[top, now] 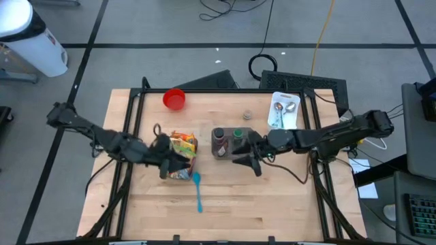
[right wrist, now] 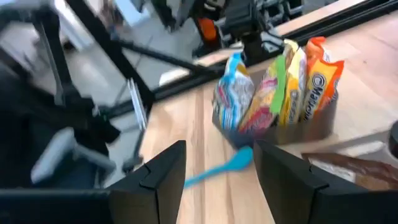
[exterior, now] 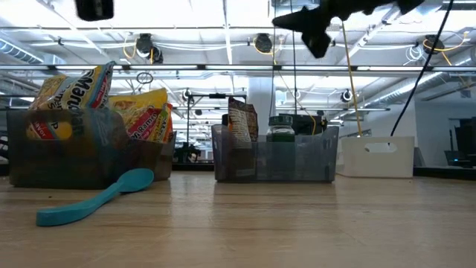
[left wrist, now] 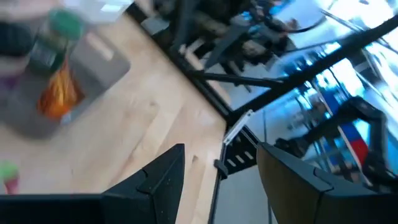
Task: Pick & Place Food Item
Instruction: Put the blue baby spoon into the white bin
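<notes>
The light wooden table (top: 272, 204) is filling the middle of the high view, with both dark arms reaching in from the frame's left and right edges. Near the centre-left, a dark translucent bin (top: 178, 160) is holding bright yellow and orange noodle packets (top: 184, 144); in the low view the same bin is sitting at the left, its packets rising above the rim, though their print is only partly readable. At centre a second dark translucent bin (top: 228, 143) is holding a brown pouch (exterior: 242, 119) and a green-lidded jar (exterior: 281, 128), whose lower parts are being blurred behind the tinted wall. A white rectangular tray (top: 284, 111) at upper right is carrying metal cutlery too small to sort out. A teal plastic spoon (top: 197, 190) is lying on the bare wood just below the packet bin. A small red bowl (top: 174, 99) is sitting at upper left, and a tiny grey round object (top: 248, 114) nearby is too small to identify. The left gripper (top: 165, 165) is hovering over the packet bin, its fingers standing apart with nothing between them in its wrist view. The right gripper (top: 246, 154) is hanging beside the jar bin, fingers likewise apart and empty, mostly cut off at the top of the low view.
</notes>
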`<action>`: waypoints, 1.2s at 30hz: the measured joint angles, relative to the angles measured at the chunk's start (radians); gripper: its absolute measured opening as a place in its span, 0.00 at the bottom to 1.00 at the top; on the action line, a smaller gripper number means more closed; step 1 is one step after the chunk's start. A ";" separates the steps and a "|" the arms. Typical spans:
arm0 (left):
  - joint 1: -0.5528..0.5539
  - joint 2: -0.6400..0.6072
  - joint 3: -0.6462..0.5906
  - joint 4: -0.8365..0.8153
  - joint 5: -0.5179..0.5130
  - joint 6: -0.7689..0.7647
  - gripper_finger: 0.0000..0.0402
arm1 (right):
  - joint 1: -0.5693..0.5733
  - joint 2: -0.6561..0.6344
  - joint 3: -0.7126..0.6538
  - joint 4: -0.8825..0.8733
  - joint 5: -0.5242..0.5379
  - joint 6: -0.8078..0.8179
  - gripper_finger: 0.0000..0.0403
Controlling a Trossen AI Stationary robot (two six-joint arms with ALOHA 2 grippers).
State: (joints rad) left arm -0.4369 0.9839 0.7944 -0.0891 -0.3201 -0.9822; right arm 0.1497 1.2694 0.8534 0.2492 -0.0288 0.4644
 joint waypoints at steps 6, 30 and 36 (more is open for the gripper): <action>-0.176 0.175 0.000 0.068 -0.154 -0.290 0.52 | 0.025 -0.059 0.000 -0.050 -0.002 -0.059 0.45; -0.291 0.606 0.235 -0.092 -0.205 -0.759 0.29 | 0.035 -0.069 -0.002 -0.065 -0.052 -0.093 0.45; -0.217 0.660 0.277 -0.173 -0.084 -0.842 0.26 | 0.035 -0.069 -0.003 -0.088 -0.054 -0.103 0.45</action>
State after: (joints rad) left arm -0.6544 1.6439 1.0719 -0.2624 -0.4039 -1.8239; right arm 0.1844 1.2003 0.8509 0.1607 -0.0824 0.3614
